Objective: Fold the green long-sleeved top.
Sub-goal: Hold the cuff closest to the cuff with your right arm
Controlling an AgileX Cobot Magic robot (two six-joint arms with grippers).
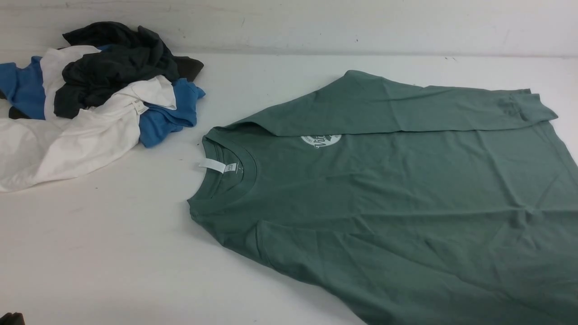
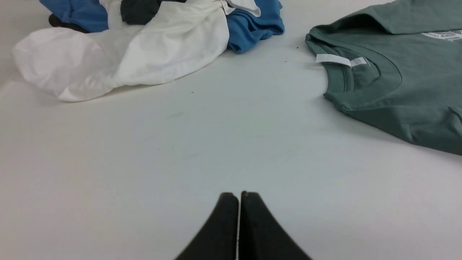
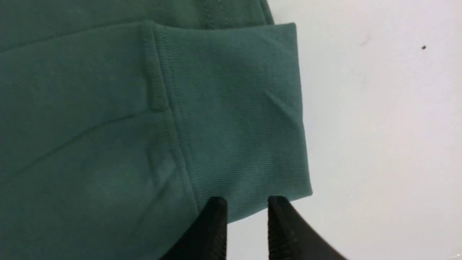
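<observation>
I find the sage-green jersey long-sleeved top (image 1: 406, 203) flat on the white table (image 1: 113, 248), right of centre, both sleeves (image 1: 406, 108) laid across its chest, apparently the first folds. My right gripper (image 3: 247, 206) stands parted at the ribbed cuff (image 3: 234, 115). My left gripper (image 2: 238, 196) sits closed, idle above the table.

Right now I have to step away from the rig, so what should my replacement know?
Left gripper: shut, empty, over bare table.
Right gripper: jaws apart at the edge of a sleeve cuff, not pinching it.
Green top: flat on the table, neck to the left; other clothes piled far left.
Done: both sleeves folded across the chest.
Left to do: straighten the near sleeve's cuff, then the body folds.
</observation>
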